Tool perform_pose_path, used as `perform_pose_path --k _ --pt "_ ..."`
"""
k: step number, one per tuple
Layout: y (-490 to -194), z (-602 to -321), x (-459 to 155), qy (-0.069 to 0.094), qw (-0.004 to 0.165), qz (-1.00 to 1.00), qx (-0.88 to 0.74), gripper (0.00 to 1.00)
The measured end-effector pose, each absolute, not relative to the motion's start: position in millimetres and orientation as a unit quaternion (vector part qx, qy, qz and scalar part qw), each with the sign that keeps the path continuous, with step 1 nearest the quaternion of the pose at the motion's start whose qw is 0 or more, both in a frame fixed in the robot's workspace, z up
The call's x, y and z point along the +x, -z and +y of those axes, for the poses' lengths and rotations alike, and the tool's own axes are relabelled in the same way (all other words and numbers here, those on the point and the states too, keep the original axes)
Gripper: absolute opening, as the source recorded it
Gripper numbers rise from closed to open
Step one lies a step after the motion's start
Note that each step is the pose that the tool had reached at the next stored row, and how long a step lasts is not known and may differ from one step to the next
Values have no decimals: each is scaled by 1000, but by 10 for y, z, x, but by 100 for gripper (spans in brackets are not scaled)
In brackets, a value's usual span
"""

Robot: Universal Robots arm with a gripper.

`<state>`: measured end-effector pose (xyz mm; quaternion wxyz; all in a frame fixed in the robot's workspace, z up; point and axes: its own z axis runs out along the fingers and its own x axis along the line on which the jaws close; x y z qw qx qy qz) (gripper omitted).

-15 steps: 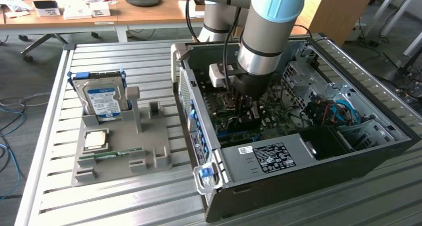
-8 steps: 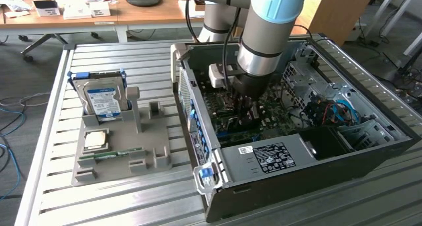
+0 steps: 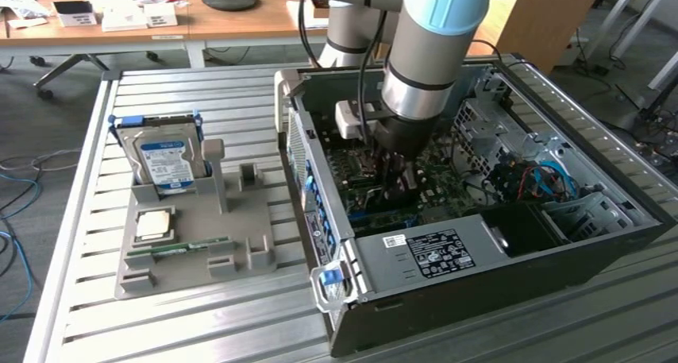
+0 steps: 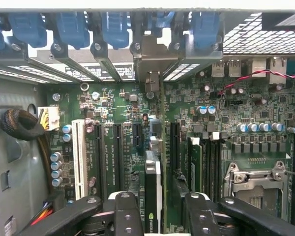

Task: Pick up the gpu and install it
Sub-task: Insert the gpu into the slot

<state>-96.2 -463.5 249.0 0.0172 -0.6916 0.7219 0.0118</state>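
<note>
The arm had its gripper down inside the open computer case, and from the wrist view the gpu stood on edge between the two black fingers, which were part open around it, the card's long edge lined up with the expansion slots on the green motherboard. I could not tell whether its contacts had met a slot yet. To my eye the step in hand was the seating, and doing it well meant keeping the card upright and square to the slot, its silvery end bracket running true into the opening at the rear wall beneath the blue plastic slot clips, and pressing straight down rather than rocking it. The board looked crowded: black slots beside a white slot, small blue-topped capacitors, and a metal-framed processor socket off to one side, all hard and unforgiving to a stray edge. The case walls were perforated grey sheet metal. Outside the case, towards the exterior view's left, a grey moulded fixture on the slatted metal table held a boxy hard drive with a blue-white label and a narrow green memory stick.
</note>
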Motion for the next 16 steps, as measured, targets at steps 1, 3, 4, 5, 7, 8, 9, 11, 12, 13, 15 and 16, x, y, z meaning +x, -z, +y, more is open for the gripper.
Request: perform_pose_path --k 1,3,4,5,7,8,9,11,12,13,15,16 --pt "-2504 -4635 -962 -12 17 722 -692 40" --pt "-2532 -4635 -962 -12 17 722 -692 40" --pt "-2547 -4635 -962 -12 17 722 -692 40" --pt "-2561 -4635 -962 -12 17 722 -692 40" --pt "-2599 -4635 -962 -12 17 722 -692 40" --pt "-2620 -4635 -962 -12 17 722 -692 40" --pt "-2639 -4635 -961 -12 17 722 -692 40" --pt "-2681 -4635 -962 -12 17 722 -692 40" --pt "-2703 -4635 -962 -12 17 722 -692 40" --pt "-2726 -4635 -961 -12 17 722 -692 40" --pt "-2772 -4635 -961 -12 17 722 -692 40" --pt "-2792 -4635 -961 -12 17 722 -692 40"
